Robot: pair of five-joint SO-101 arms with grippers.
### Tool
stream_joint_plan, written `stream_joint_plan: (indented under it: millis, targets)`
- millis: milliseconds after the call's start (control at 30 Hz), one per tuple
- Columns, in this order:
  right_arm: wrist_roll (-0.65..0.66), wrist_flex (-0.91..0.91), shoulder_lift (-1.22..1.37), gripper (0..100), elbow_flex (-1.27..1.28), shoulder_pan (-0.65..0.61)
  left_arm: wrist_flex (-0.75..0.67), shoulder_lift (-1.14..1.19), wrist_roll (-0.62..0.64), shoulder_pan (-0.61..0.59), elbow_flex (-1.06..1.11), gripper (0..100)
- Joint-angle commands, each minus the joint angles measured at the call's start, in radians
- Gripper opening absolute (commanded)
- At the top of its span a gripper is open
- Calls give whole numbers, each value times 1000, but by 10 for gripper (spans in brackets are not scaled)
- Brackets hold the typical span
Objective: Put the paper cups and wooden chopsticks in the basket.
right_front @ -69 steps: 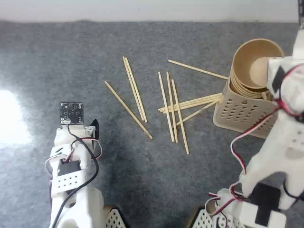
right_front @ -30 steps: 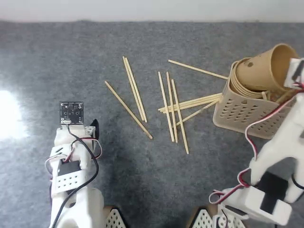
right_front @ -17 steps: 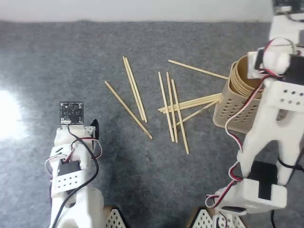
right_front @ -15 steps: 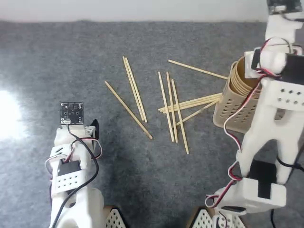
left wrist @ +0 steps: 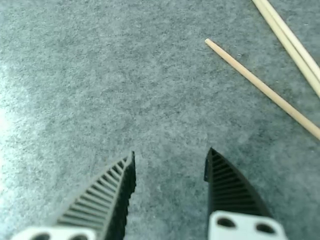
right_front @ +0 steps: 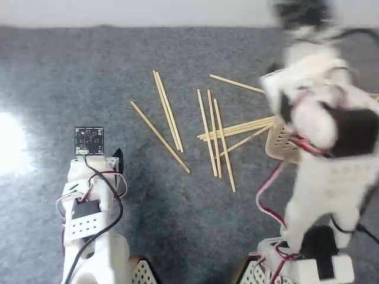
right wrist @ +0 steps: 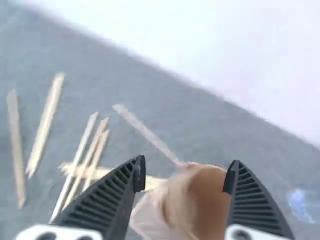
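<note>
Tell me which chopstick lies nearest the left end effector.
The lone diagonal chopstick, leftmost of the scattered ones; the rest lie farther from the left end effector.

Pale, matt wooden chopsticks (right_front: 167, 111) lie on rough, fuzzy grey cloth (right_front: 71, 71). The basket (right_front: 277, 141) is beige perforated plastic. The left gripper (left wrist: 171, 152) has black ribbed plastic jaws.

Right arm (right_front: 323, 118) swung across basket (right_front: 276, 143) — cup (right wrist: 202, 200) let go, fingers (right wrist: 116, 196) apart.

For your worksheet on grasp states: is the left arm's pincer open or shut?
Open: the left pincer has its jaws apart, nothing between them.
</note>
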Motion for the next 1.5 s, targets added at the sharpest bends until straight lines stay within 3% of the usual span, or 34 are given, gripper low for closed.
stream_joint_plan:
  millis: [0, 233, 533, 700, 1167, 1467]
  targets:
    - [41, -12, 12, 258, 83, -101, -21, -17, -9, 8, -7, 214]
    - [124, -61, 125, 258, 109, -131, -21, -17, -9, 8, -7, 214]
    - [479, 12, 398, 258, 195, -64, -21, -17, -9, 8, -7, 214]
    - [600, -27, 536, 259, 212, -38, -21, -17, -9, 8, -7, 214]
    - [832, -59, 779, 258, 212, -8, -21, -17, -9, 9, -7, 214]
    - [902, -102, 885, 258, 206, -8, -21, -17, -9, 9, -7, 214]
